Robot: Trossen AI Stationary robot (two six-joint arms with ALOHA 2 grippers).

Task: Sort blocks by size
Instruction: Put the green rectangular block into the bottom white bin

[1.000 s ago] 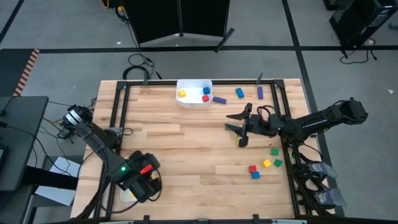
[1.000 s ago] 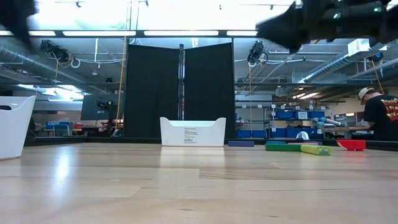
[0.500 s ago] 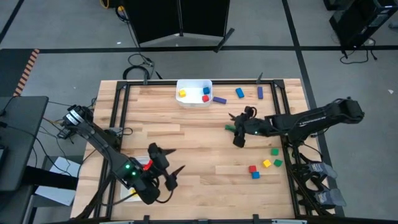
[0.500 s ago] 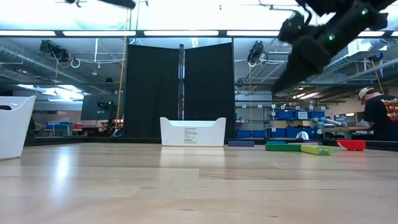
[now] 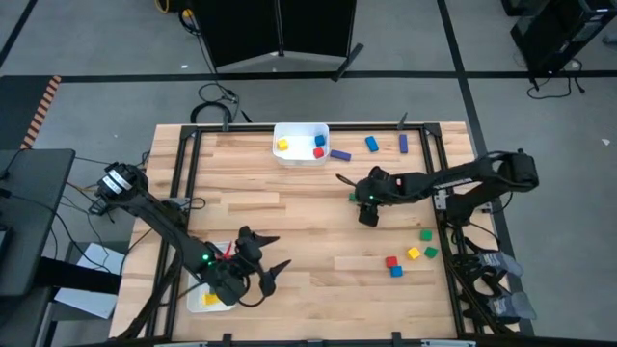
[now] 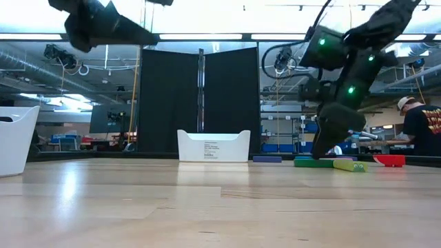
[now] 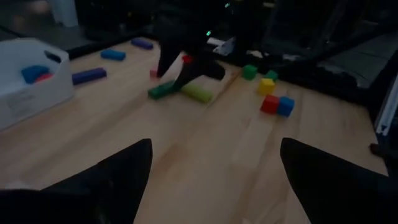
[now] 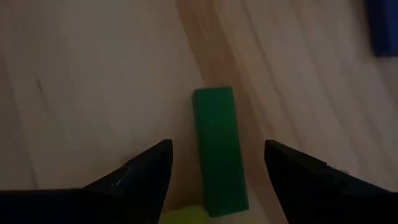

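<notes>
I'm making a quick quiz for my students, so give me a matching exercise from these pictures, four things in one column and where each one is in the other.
Things:
1. right gripper
2. left gripper
3. purple bar
4. red and blue cubes

Places:
A. lying on the wood just beside the far white tray
B. touching pair near the table's right edge
C. open above the green bar
D. open over the near left part of the table, by the near tray

Pairs: 1-C, 2-D, 3-A, 4-B

Two white trays (image 5: 301,130) (image 5: 200,301); five cubes (image 5: 425,234) and several bars (image 5: 340,154) loose on the tabletop (image 5: 289,226).
</notes>
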